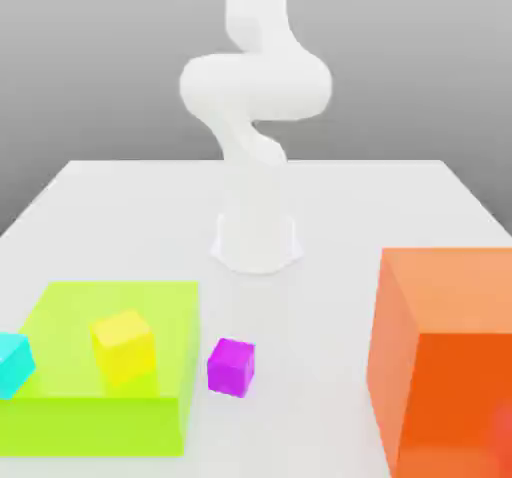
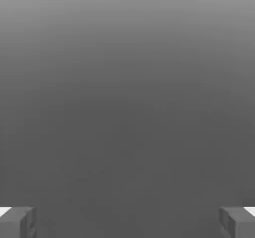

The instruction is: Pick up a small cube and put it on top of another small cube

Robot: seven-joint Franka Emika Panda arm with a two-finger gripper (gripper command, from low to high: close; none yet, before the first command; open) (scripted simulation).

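1. I am operating in a simulated test scene, not a real room: behind everything there is a smooth grey gradient without walls, furniture or windows.
2. The white table [image 1: 120, 206] is a plain flat surface with no texture or marks, as in a render.
3. The white arm [image 1: 255, 116] stands on the table with a smooth, featureless body.
4. The objects are simple coloured blocks: a large lime-green block [image 1: 60, 411], a large orange block [image 1: 445, 366], a yellow cube [image 1: 123, 348], a cyan cube [image 1: 13, 362] and a magenta cube [image 1: 231, 366].
5. In the hand view I see the same empty grey gradient.
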